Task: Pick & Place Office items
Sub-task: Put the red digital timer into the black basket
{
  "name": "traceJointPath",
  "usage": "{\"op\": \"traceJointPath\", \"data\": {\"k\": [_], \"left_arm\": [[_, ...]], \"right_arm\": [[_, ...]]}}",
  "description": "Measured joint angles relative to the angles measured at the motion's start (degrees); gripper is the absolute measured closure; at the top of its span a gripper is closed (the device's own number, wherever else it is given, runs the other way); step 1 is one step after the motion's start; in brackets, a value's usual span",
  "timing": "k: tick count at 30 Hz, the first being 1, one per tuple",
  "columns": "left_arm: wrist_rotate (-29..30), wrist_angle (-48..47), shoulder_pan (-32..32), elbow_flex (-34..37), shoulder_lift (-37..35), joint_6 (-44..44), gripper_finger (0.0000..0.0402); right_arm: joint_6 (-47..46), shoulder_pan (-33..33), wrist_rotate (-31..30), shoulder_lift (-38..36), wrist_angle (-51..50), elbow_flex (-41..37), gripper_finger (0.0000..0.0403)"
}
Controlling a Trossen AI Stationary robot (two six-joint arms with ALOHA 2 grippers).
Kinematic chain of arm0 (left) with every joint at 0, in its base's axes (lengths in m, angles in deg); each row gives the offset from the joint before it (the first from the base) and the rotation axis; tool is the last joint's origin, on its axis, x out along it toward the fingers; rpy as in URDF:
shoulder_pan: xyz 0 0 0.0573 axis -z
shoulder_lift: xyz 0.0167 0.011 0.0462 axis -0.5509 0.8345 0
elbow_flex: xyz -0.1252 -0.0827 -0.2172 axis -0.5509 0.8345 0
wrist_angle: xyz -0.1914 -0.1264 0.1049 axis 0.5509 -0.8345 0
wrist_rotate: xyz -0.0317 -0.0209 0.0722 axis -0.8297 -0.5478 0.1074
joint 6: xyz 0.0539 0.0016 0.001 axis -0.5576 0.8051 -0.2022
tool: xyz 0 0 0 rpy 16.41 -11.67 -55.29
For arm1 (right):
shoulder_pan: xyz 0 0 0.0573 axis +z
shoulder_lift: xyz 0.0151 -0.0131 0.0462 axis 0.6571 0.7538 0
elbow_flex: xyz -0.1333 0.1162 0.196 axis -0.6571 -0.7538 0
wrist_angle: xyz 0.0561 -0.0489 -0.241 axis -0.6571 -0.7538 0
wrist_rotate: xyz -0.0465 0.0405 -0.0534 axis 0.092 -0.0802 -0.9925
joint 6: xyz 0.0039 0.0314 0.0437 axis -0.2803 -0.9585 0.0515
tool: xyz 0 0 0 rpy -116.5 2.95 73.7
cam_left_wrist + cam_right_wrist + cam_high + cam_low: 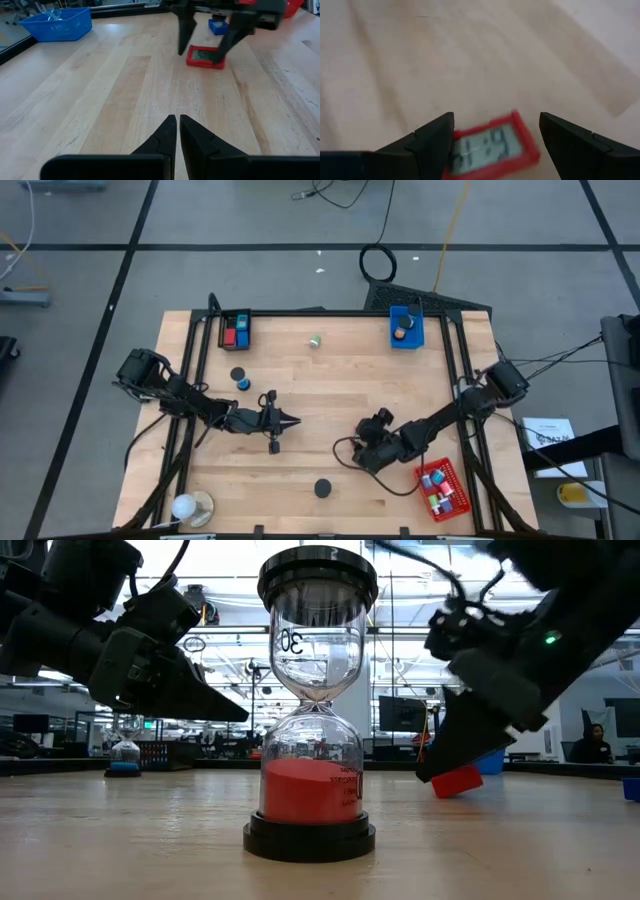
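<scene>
Closest to the low camera stands an hourglass (311,710) with red sand in its lower bulb, upright on the wooden surface (330,395). Behind it, the right gripper (496,131) hangs just above a red digital timer (492,147) lying flat with its display facing up; the jaws are spread wide with nothing grasped, and the timer sits between them. Its long axis runs across the gap from one finger toward the other, slightly tilted, and the digits read upside down in the right wrist view. From the left wrist view the same timer (205,56) lies between the 2 dark right fingers (185,30), with a small blue item (218,26) beyond it. Left gripper (285,420) waits well apart from the timer, its jaws clenched on nothing, tips pointing toward the right arm.
</scene>
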Motion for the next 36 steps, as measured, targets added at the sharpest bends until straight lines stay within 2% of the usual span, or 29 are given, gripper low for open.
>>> {"op": "traceJointPath", "data": {"k": [4,10,12,16,21,23,28,31,36], "left_arm": [[0.00,-0.01,0.00,0.00,0.00,0.00,0.0371],[-0.01,-0.03,0.00,0.00,0.00,-0.04,0.0371],[-0.01,-0.01,0.00,0.00,0.00,-0.28,0.0371],[-0.01,-0.03,0.00,0.00,0.00,-0.35,0.0371],[-0.03,-0.20,0.02,0.00,0.00,-0.35,0.0371],[-0.03,-0.47,0.00,0.00,0.00,-0.35,0.0371],[-0.03,-1.23,0.00,0.00,0.02,-0.35,0.0371],[-0.04,-1.23,0.00,0.00,0.02,-0.33,0.0371],[-0.07,-1.23,0.00,0.00,0.02,-0.30,0.0371]], "right_arm": [[1.22,-2.38,0.34,-1.42,-2.63,-0.07,0.0114],[-1.33,-3.18,2.42,-8.68,-9.81,-0.14,0.0115],[3.33,-3.12,5.57,-10.95,-11.04,-0.13,0.0115],[20.99,-3.53,13.04,-13.78,-12.11,-0.09,0.0115],[35.79,-7.76,25.40,-13.78,-12.04,-0.46,0.0115],[39.62,-9.79,28.20,-12.98,-11.54,-0.61,0.0115],[47.64,-12.79,30.90,-12.81,-11.43,-0.62,0.0115],[48.45,-13.92,34.24,-11.42,-11.20,-0.63,0.0120],[48.87,-13.94,35.86,-7.78,-9.88,-0.63,0.0139]]}}
